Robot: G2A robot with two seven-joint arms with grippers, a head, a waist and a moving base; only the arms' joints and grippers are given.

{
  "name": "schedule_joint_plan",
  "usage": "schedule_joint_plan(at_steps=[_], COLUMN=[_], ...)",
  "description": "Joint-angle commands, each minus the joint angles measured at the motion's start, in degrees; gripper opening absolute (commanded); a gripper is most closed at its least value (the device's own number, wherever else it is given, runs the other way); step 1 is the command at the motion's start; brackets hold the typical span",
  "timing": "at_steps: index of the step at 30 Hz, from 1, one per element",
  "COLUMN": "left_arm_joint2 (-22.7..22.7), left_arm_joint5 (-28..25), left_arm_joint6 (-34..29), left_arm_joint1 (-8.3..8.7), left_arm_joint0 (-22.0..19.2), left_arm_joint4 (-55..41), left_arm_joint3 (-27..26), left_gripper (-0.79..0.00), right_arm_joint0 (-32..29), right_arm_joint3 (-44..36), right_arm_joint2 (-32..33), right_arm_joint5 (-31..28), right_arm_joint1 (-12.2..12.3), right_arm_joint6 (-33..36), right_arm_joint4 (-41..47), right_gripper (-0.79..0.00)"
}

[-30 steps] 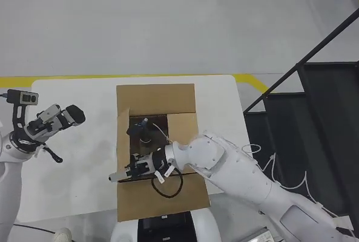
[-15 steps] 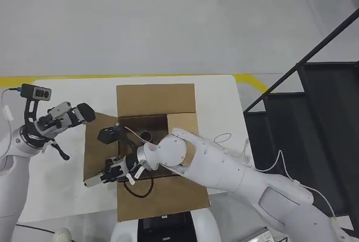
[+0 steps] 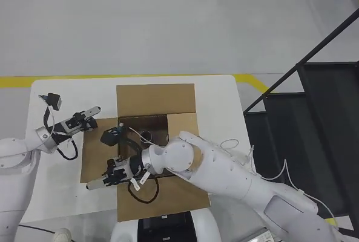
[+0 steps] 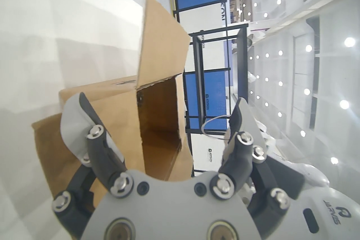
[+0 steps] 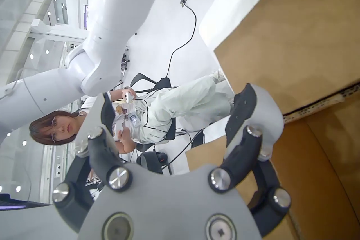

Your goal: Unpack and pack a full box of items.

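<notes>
You are holding both grippers spread and empty at the box's left flap — left gripper just beside it, right gripper stretched across the open box — probably for pushing this flap outward.

Right arm across box opening.
</notes>
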Motion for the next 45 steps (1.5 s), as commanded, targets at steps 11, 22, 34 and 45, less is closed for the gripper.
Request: schedule_joint_plan(at_steps=[11, 22, 34, 45], left_arm_joint2=[5.7, 10.0, 11.8, 3.7], left_arm_joint5=[1.1, 0.0, -3.6, -3.0], left_arm_joint6=[0.8, -0.6, -6.2, -19.5], left_arm_joint1=[-0.53, -1.25, -1.43, 0.58], left_arm_joint0=[-0.9, -2.4, -4.4, -2.0], left_arm_joint4=[5.4, 4.7, 1.8, -9.2], left_arm_joint3=[2.2, 4.3, 4.5, -8.5], left_gripper=[0.0, 0.0, 0.0, 0.0], right_arm_joint0=[-23.0, -25.9, -23.7, -31.4], right_arm_joint3=[-23.6, -24.8, -20.0, -20.8], right_arm_joint2=[23.0, 27.6, 28.0, 37.1], right_arm_joint5=[-1.2, -3.5, -7.4, -9.6], right_arm_joint1=[7.9, 9.2, 9.6, 11.4], right_arm_joint6=[3.5, 6.2, 9.8, 8.0], right_arm_joint4=[-5.9, -2.3, 5.6, 8.0], right_gripper=[0.0, 0.0, 0.0, 0.0])
